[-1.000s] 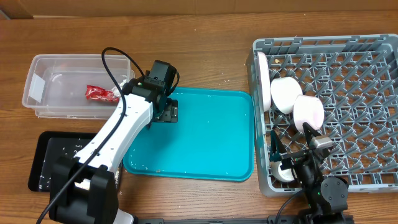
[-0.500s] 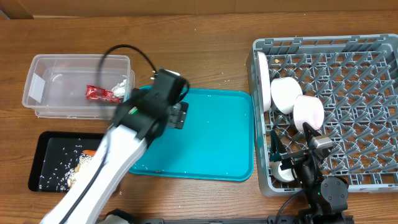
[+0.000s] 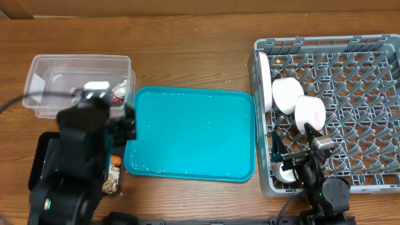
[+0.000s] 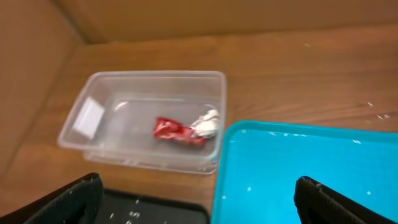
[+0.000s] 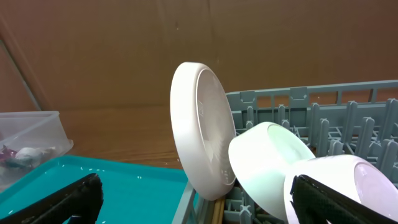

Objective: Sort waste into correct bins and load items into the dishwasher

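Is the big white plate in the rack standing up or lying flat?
Standing up. The white plate sits on its edge in the grey rack, face turned sideways, beside a bowl.

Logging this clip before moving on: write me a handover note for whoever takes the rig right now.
Left hand open, empty, above the bin and teal tray. Right hand open, empty, by the rack.
Wrapper and white scrap lie in the bin; food scraps on the black tray; plate and two bowls stand in the rack.
The teal tray holds only crumbs.
Left: probably just a final check.
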Controlling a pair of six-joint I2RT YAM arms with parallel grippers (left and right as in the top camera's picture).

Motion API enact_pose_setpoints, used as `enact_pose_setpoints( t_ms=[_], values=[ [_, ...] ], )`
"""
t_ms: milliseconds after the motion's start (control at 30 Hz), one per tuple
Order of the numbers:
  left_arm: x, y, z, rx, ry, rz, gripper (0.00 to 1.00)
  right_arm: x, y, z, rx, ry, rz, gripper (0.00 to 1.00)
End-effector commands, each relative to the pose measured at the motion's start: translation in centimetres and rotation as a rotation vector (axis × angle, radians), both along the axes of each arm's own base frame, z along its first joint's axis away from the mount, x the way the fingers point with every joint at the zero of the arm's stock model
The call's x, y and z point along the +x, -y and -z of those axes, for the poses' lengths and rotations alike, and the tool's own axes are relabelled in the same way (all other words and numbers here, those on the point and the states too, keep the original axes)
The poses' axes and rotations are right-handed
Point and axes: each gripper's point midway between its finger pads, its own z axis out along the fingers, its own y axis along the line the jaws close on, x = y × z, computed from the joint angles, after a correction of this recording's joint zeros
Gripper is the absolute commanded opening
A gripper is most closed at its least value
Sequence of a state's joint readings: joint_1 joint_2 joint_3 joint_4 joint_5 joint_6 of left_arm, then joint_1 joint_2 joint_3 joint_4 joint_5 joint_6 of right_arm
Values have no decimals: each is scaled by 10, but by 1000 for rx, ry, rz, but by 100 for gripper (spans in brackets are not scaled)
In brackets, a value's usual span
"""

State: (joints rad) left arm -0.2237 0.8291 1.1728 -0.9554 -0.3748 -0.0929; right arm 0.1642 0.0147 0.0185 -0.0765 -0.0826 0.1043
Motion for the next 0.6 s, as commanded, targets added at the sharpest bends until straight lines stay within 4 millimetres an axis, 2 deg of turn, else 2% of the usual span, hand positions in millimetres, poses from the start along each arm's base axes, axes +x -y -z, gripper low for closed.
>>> enact_pose_setpoints(
  t_ms=[0, 133, 333, 567],
  values=[
    [-19, -11, 18, -15, 0, -14, 100, 0, -1, 2, 1, 5, -6, 100],
    [-29, -14, 38, -82, 90, -8, 100, 0, -1, 2, 1, 5, -6, 100],
    [-30, -6, 65, -153, 264, 46, 100, 0, -1, 2, 1, 5, -5, 100],
    [-35, -9, 98, -263, 395, -3, 100, 0, -1, 2, 1, 5, -5, 100]
  ],
)
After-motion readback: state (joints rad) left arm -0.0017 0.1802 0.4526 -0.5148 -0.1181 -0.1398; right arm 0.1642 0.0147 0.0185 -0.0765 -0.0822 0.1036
